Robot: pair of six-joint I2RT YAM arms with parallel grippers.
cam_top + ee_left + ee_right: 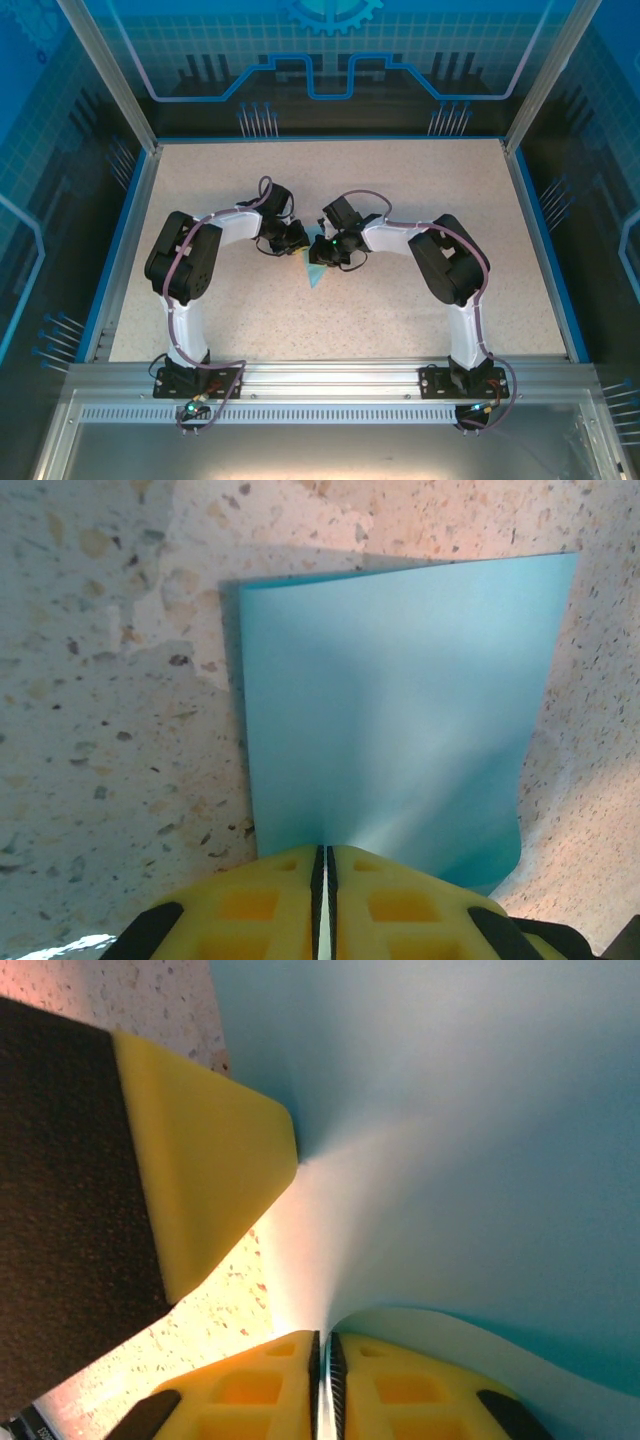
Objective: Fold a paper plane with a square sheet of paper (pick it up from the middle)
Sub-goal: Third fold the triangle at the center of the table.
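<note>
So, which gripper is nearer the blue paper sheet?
Neither: both hold the paper sheet. Left gripper jaws shut on its edge; right gripper jaws shut on it alongside.

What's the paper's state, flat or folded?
Bent, not flat: sheet of paper bows between left fingers and right fingers pinching it. Creased: cannot tell.

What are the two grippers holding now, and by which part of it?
Both hold the square sheet of paper. The left gripper pinches one edge; the right gripper pinches an edge close beside it.
</note>
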